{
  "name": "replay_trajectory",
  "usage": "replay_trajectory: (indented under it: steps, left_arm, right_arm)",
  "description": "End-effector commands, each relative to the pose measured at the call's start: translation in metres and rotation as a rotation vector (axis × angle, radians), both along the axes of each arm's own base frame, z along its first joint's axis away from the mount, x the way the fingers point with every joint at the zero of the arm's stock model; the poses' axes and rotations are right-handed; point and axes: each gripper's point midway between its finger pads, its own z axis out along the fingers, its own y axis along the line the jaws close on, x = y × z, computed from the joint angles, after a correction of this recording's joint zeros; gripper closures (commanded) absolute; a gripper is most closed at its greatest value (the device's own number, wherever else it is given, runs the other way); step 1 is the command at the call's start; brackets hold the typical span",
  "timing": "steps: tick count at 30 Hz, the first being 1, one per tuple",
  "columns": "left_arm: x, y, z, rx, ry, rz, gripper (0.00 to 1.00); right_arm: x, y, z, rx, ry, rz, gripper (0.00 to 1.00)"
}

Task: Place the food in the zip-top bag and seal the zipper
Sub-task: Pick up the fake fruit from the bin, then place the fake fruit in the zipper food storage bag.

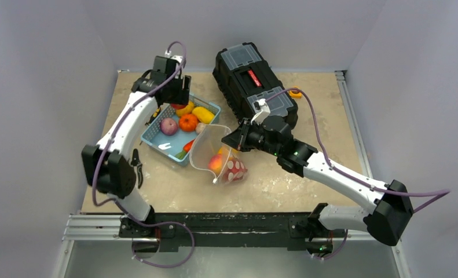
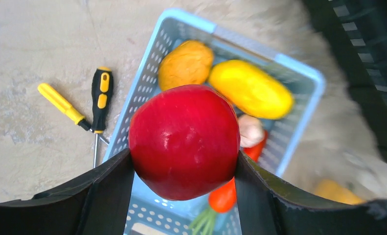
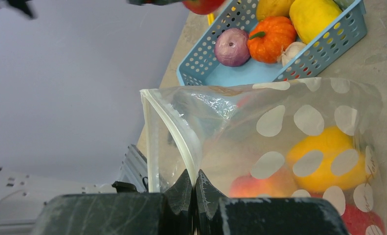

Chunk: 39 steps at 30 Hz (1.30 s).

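My left gripper [image 2: 184, 161] is shut on a glossy red toy fruit [image 2: 184, 139] and holds it above the light-blue basket [image 2: 299, 78]; in the top view this gripper [image 1: 177, 95] is over the basket's far corner. My right gripper [image 3: 194, 188] is shut on the white zipper strip [image 3: 179, 137] of the clear dotted zip-top bag [image 3: 299, 132] and holds its mouth up and open; it also shows in the top view [image 1: 232, 141]. The bag [image 1: 220, 156] holds a yellow fruit [image 3: 328, 156], a peach-coloured one [image 3: 260, 186] and a red one [image 3: 360, 220].
The basket [image 1: 212, 107] holds a purple onion [image 1: 168, 125], an orange pumpkin [image 1: 187, 122], yellow pieces [image 1: 203, 114], garlic and a carrot. Two yellow-handled screwdrivers [image 2: 101, 98] lie left of it. A black toolbox [image 1: 252, 81] stands at the back, behind the right arm.
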Motion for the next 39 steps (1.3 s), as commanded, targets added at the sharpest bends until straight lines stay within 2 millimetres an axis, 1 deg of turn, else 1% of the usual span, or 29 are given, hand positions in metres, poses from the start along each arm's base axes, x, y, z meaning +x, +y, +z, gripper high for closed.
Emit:
replay_trajectory:
  steps: [1, 3, 5, 6, 8, 9, 10, 11, 13, 15, 18, 23, 28, 29, 30, 34, 36, 39]
  left_arm:
    - [-0.031, -0.032, 0.094, -0.209, -0.259, -0.175, 0.63]
    - [-0.049, -0.045, 0.123, -0.296, -0.362, -0.259, 0.65]
    - [-0.069, -0.061, 0.153, -0.379, -0.467, -0.372, 0.71]
    - [-0.085, -0.068, 0.175, -0.419, -0.534, -0.443, 0.71]
    - [-0.116, -0.087, 0.201, -0.494, -0.617, -0.610, 0.73]
    - [-0.132, -0.095, 0.211, -0.518, -0.646, -0.698, 0.72]
    - [-0.150, -0.104, 0.219, -0.531, -0.667, -0.790, 0.70]
    - [-0.166, -0.111, 0.222, -0.527, -0.677, -0.859, 0.68]
    - [-0.190, -0.122, 0.220, -0.478, -0.682, -0.960, 0.66]
    - [-0.207, -0.130, 0.206, -0.436, -0.652, -1.026, 0.65]
    - [-0.218, -0.136, 0.190, -0.356, -0.631, -1.078, 0.65]
    - [-0.235, -0.142, 0.173, -0.297, -0.593, -1.174, 0.66]
    - [-0.238, -0.142, 0.156, -0.236, -0.614, -1.245, 0.67]
    - [-0.238, -0.142, 0.152, -0.229, -0.612, -1.255, 0.68]
    - [-0.238, -0.142, 0.148, -0.216, -0.606, -1.267, 0.72]
    - [-0.231, -0.141, 0.133, -0.176, -0.590, -1.273, 0.73]
    - [-0.225, -0.141, 0.126, -0.154, -0.577, -1.260, 0.72]
    - [-0.216, -0.140, 0.118, -0.129, -0.567, -1.237, 0.64]
  right_arm:
    - [0.005, 0.005, 0.025, 0.036, -0.059, 0.004, 1.00]
    - [0.004, 0.001, 0.025, 0.037, -0.065, -0.009, 1.00]
    - [0.005, -0.003, 0.024, 0.046, -0.069, -0.029, 1.00]
    - [0.005, -0.005, 0.025, 0.053, -0.068, -0.037, 1.00]
    - [0.005, -0.006, 0.025, 0.066, -0.063, -0.048, 1.00]
    - [0.005, -0.006, 0.027, 0.074, -0.064, -0.051, 1.00]
    - [0.005, -0.005, 0.028, 0.084, -0.060, -0.048, 1.00]
    - [0.004, -0.004, 0.031, 0.095, -0.060, -0.043, 1.00]
    - [0.004, -0.003, 0.033, 0.105, -0.058, -0.042, 1.00]
    - [0.003, -0.004, 0.033, 0.106, -0.060, -0.043, 1.00]
    - [0.003, -0.004, 0.036, 0.113, -0.065, -0.044, 1.00]
    - [0.003, -0.006, 0.044, 0.123, -0.080, -0.052, 1.00]
    - [0.004, -0.017, 0.053, 0.137, -0.103, -0.096, 1.00]
    - [0.005, -0.018, 0.055, 0.142, -0.109, -0.104, 1.00]
    - [0.005, -0.020, 0.057, 0.143, -0.112, -0.111, 1.00]
    - [0.007, -0.018, 0.060, 0.141, -0.121, -0.111, 1.00]
    - [0.006, -0.017, 0.061, 0.144, -0.121, -0.100, 1.00]
    - [0.005, -0.017, 0.059, 0.139, -0.123, -0.096, 1.00]
